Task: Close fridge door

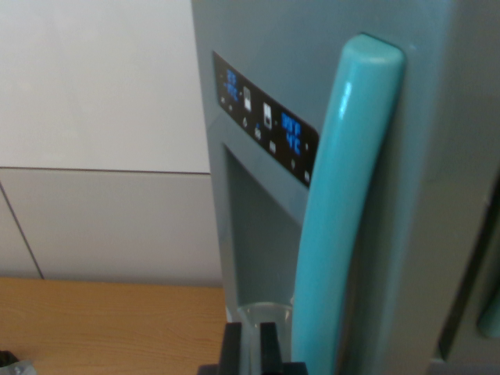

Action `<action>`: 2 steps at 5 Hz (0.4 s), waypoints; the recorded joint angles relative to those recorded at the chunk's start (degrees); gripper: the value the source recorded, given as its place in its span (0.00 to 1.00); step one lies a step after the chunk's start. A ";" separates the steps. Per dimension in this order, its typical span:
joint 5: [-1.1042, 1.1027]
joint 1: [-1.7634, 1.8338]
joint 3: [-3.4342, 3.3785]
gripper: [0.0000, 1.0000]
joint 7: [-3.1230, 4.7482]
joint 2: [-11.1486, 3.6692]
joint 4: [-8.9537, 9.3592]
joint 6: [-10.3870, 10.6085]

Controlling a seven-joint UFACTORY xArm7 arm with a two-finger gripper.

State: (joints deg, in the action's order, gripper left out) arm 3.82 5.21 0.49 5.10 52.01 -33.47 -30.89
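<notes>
Fridge door [258, 195], grey-green with a teal handle [344, 211] and lit display [266, 117]; gripper [251, 348] fingers nearly together, holding nothing.

You have the gripper [250, 348] at the bottom of the wrist view, the fridge door [406, 94] straight ahead. Its handle [344, 211] rises just right of the fingers; the display panel [266, 117] sits above, the wooden counter [101, 324] left.

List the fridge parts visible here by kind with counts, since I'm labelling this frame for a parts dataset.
Teal handles: 2, the large handle and a sliver of another at the wrist view's right edge
Control panel: 1
Dispenser recess: 1
Total: 4
</notes>
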 joint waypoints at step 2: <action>0.00 0.00 0.00 1.00 0.00 -5.48 -3.17 0.29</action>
State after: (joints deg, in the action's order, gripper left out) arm 3.82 5.21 0.49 5.10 46.54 -36.64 -30.60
